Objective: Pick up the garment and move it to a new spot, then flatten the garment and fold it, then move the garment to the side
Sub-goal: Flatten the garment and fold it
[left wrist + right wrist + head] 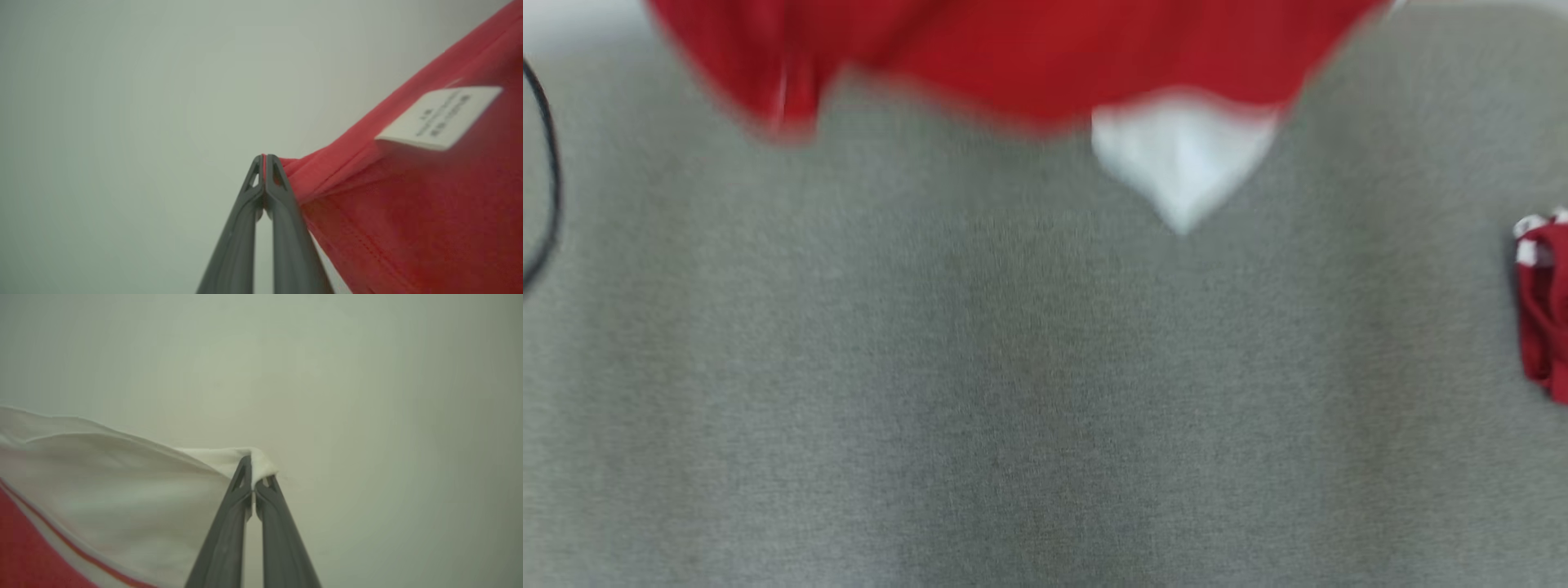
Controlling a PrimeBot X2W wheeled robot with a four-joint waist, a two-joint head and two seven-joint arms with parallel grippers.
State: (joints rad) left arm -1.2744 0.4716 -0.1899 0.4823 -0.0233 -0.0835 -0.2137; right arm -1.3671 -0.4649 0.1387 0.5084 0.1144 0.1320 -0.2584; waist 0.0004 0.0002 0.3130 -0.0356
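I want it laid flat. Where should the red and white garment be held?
By two far-apart edge points, coming from its outer sides, as now: the left gripper pinches the red hem, the right gripper the white corner, so the garment hangs spread between them.

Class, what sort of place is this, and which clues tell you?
Probably a garment-folding test bench: a wide grey felt-like tabletop, a red-and-white garment pinched by the left gripper and right gripper, and a second red garment at its right edge.
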